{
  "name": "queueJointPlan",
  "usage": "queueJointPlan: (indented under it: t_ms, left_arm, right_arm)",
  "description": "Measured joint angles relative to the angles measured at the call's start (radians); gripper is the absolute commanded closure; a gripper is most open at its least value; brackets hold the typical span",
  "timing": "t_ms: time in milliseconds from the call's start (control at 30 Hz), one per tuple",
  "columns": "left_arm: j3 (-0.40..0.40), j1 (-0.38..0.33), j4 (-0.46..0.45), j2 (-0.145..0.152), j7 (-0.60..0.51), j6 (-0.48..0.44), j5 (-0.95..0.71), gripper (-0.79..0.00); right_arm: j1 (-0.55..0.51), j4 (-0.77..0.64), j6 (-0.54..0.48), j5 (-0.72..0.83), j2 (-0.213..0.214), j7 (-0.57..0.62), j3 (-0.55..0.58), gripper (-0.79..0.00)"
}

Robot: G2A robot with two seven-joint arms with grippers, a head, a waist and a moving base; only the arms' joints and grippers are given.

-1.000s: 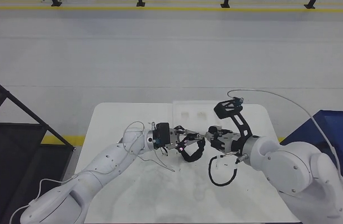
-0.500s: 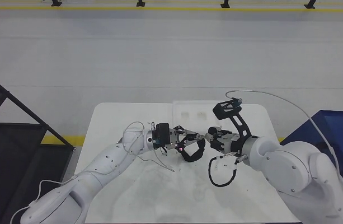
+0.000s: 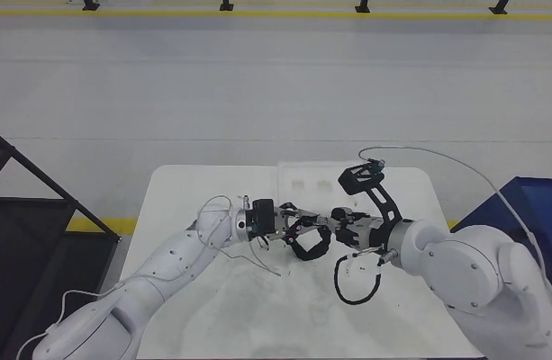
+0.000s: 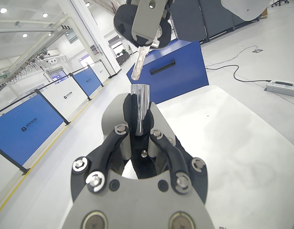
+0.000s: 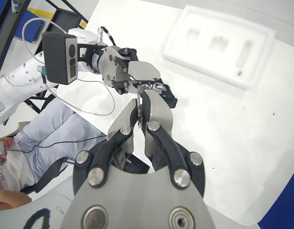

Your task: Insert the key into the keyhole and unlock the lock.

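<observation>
Showing gap, left wrist view: key (image 4: 138, 63) tip just off lock (image 4: 140, 101).

A silver key (image 4: 138, 64) is held tilted, its tip just short of the end of a chrome cylindrical lock (image 4: 140, 103), above the table's (image 3: 257, 306) middle.

Left arm (image 3: 190, 252) and right arm (image 3: 456, 263) face each other, both jaws clamped, tips almost touching.
</observation>
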Motion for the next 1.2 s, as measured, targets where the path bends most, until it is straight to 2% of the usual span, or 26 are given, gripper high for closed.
queueJointPlan:
  t_ms: [233,567,867,1200]
  left_arm:
    - [-0.013,-0.011,-0.011,0.011,0.022,0.000,0.057,0.000]
    - [-0.040,-0.012,-0.104,0.038,-0.017,-0.062,0.126,0.000]
    - [-0.057,0.006,-0.150,0.050,-0.044,-0.102,0.122,0.000]
    - [-0.066,0.013,-0.165,0.056,-0.062,-0.103,0.129,0.000]
  right_arm:
    - [0.035,0.002,-0.022,0.014,0.005,0.087,0.013,0.000]
    - [0.054,-0.013,-0.060,0.007,0.014,0.124,0.011,0.000]
    - [0.054,-0.024,-0.062,-0.001,0.020,0.126,-0.003,0.000]
    - [0.061,-0.022,-0.059,0.004,0.026,0.123,-0.010,0.000]
